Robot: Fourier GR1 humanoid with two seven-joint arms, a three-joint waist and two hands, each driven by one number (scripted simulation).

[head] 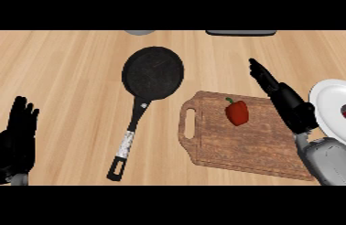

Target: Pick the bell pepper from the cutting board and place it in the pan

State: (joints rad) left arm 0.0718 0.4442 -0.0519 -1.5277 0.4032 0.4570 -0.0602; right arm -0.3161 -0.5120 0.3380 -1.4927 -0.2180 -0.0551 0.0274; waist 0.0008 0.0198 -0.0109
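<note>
I see the R forearm point(327, 160) come in at the lower right corner, slanting up and left, w/ the R hand point(292, 106) stretched along the same line over the right edge of the board point(233, 148). Its fingers point(261, 74) are straight and held close together, tips pointing up-left past the board's top right corner, over bare counter point(67, 68). The hand is spread flat, not curled, and I see nothing in it; I can't tell whether it touches the board or hangs above it. The pepper point(236, 113), red w/ a green stem, lies on the board's upper middle, left of the R hand and apart from it, w/ a strip of bare wood between them. The board's handle slot faces left, toward the pan point(153, 73). The pan sits just left of the board, not touching it, w/ nothing in it, and its handle runs down and left toward the view's lower edge. The L hand point(17, 137) rests at the lower left edge, fingers up and relaxed, well apart from the pan, holding nothing. A white plate point(324, 100) shows at the right edge, partly behind the R hand, w/ something dark red on it, cut off by the frame. Two grey items at the top edge are too cropped to ID.
</note>
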